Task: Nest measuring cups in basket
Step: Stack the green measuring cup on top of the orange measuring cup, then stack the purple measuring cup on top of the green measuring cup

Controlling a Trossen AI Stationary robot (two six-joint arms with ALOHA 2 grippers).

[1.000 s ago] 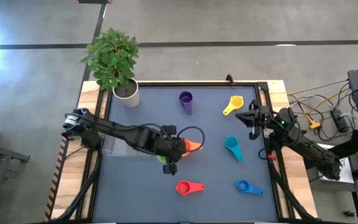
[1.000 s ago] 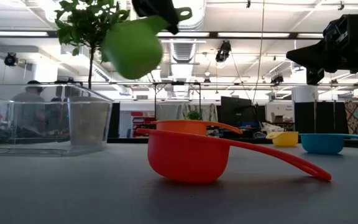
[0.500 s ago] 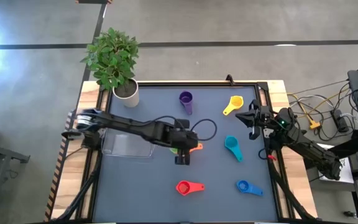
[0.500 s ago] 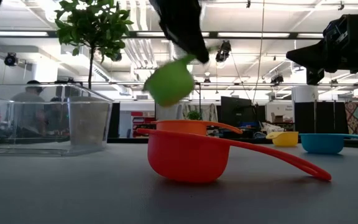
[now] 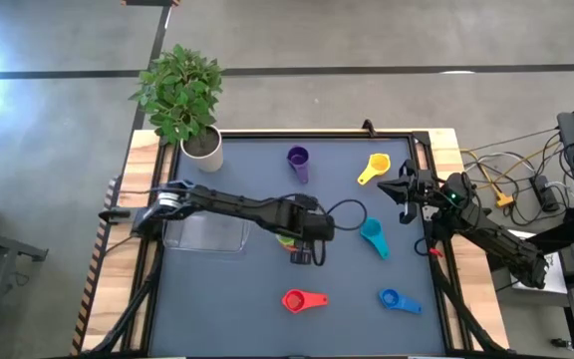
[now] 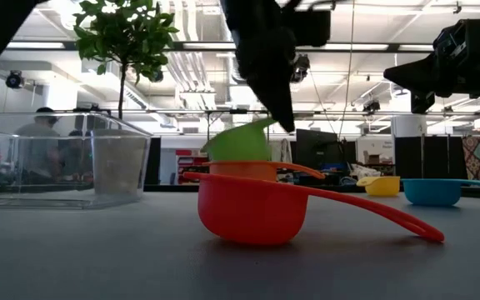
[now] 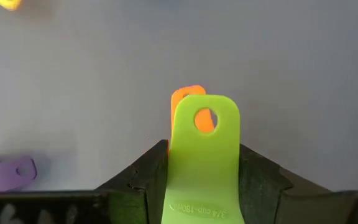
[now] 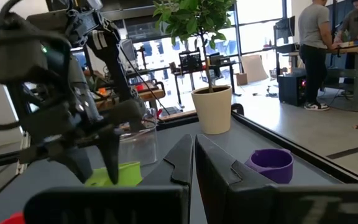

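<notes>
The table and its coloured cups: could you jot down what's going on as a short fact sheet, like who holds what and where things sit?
left gripper: shut on the green cup by its handle, lowering it onto the orange cup
right gripper: waiting at the table's right edge, fingers shut, holding nothing
basket: clear tray at left, no cups in it
loose cups: purple cup, yellow cup, teal cup, red cup, blue cup
plant pot: back left corner

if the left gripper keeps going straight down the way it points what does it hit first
Most likely the orange cup: the left gripper holds the green cup right above it, seemingly entering its bowl.
</notes>
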